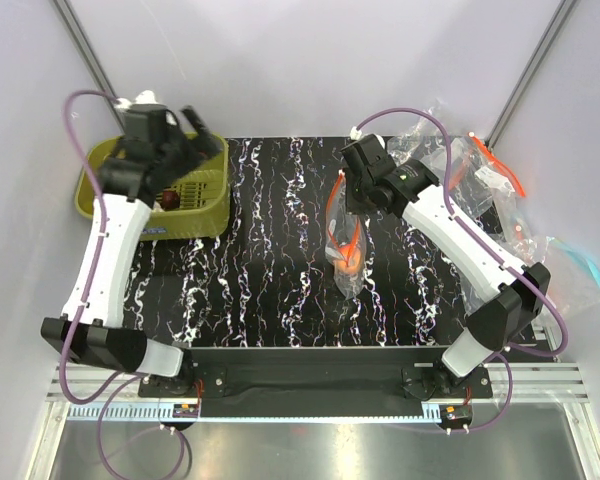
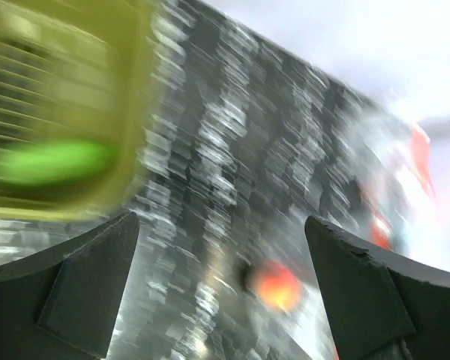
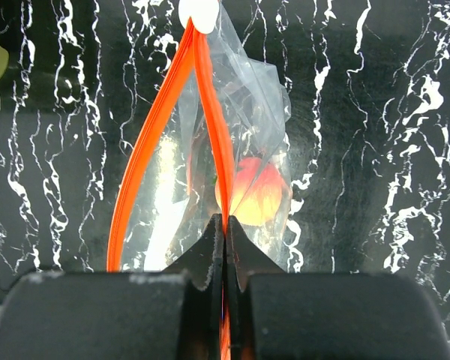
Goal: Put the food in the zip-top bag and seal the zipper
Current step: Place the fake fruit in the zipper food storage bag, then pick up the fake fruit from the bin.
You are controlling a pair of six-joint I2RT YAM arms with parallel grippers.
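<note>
You had your right gripper point(image 3: 225, 225) shut tight on one lip of the orange zipper point(image 3: 207, 112), holding the clear bag point(image 3: 259, 105) up over the middle of the black marbled mat point(image 1: 260, 280). The mouth stood open: the two strips bowed apart and met at the white slider point(image 3: 199, 13) at the far end. One orange-pink fruit point(image 3: 255, 193) sat low inside the bag. Your left gripper point(image 2: 221, 221) hung wide open and held nothing, above the yellow-green basket point(image 1: 212, 212) at the far left. That wrist view was blurred, so I could not name the basket's contents beyond a green smear and, from above, something dark red. In my judgement the film is thin, limp and slick, and gives little purchase. The zipper strip is the only stiff part and the proper place to grip, which you did. The bag looked light, so one fruit would swing it easily. The fruit appeared smooth and round, so it would likely roll. Take each across its middle and release it low, inside the mouth.
</note>
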